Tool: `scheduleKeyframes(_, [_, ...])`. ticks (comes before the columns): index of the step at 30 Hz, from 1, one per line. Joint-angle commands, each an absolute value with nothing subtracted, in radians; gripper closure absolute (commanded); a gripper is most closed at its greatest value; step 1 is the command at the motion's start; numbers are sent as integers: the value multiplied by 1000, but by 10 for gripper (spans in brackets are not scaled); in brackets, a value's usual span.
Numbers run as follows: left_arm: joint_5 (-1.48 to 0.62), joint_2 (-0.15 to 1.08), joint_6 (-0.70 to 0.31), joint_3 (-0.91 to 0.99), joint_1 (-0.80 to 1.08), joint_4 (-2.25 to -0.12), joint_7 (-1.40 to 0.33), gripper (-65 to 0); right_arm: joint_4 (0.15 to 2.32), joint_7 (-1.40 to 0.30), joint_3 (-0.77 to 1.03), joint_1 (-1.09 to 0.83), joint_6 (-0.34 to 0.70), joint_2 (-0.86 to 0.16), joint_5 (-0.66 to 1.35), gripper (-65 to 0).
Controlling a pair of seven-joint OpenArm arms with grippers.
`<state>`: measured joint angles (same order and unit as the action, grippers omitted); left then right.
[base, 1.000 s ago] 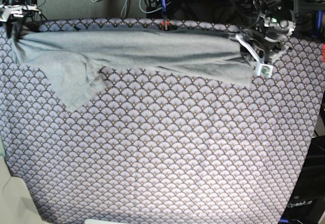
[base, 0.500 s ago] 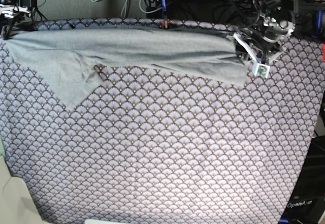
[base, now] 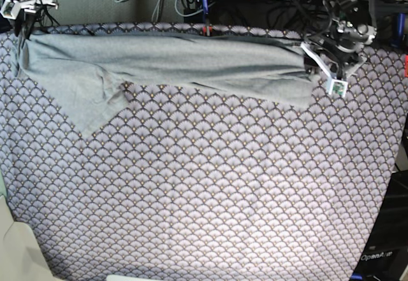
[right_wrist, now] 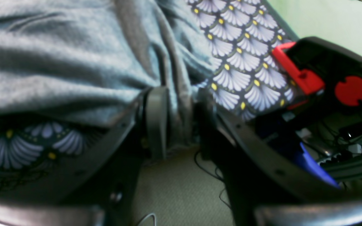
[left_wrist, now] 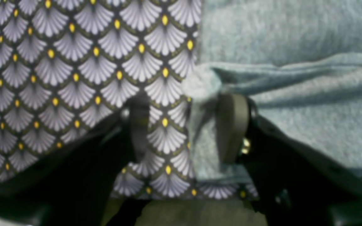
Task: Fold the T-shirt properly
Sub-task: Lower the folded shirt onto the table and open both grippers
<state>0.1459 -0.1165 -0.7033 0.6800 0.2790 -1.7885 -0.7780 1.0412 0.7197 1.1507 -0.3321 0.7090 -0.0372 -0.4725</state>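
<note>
**T-shirt stretched along the far edge of the desk**

From the base view I see the T-shirt (base: 172, 61) lying as a long grey band along the far edge of the desk (base: 210, 192), reaching from the far left corner almost to the far right one. A loose flap hangs down toward me near its left end, coming to a point on the purple scallop-patterned tablecloth (base: 210, 166). The near half of the cloth carries only the pattern.

My left end effector (left_wrist: 184, 125) sits at the band's right end in the base view. In its wrist view the fingers stand apart: one finger (left_wrist: 233, 125) touches a bunched corner of the fabric, the other rests over bare tablecloth, so nothing is pinched.

My right end effector (right_wrist: 176, 122) is at the far left corner. Its wrist view shows a fold of grey fabric running down between the two fingers, which are clamped on it just past the desk edge.
</note>
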Motion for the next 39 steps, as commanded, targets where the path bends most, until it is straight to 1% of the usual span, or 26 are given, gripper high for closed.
scheduleKeyframes(1, [142, -111, -698, 682, 275, -1804, -762, -332, 1055, 750, 1156, -331, 698, -54, -458, -185])
scheduleKeyframes(13, [142, -108, -698, 682, 269, -1802, -762, -332, 1059, 750, 1158, -305, 698, -67, -460, -191])
scheduleKeyframes(16, [142, -107, -698, 682, 269, -1802, -762, -332, 1059, 750, 1164, -305, 698, -77, -460, -223])
scheduleKeyframes(22, [142, -107, -698, 680, 268, -1802, -762, -332, 1059, 753, 1214, -298, 698, -85, -460, -311])
scheduleKeyframes(24, [142, -107, -698, 680, 268, -1802, -762, -332, 1059, 757, 1214, -300, 698, -93, -460, -327])
scheduleKeyframes(27, [142, -107, -698, 680, 268, -1802, -762, -332, 1059, 782, 1219, -300, 698, -93, -460, -331])
scheduleKeyframes(33, [142, -107, -698, 679, 266, -1801, -762, -332, 1058, 917, 1282, -300, 698, -84, -458, -331])
scheduleKeyframes(39, [142, -107, -698, 682, 252, -1761, -760, -332, 1055, 1086, 1348, -298, 698, -27, -455, -330])
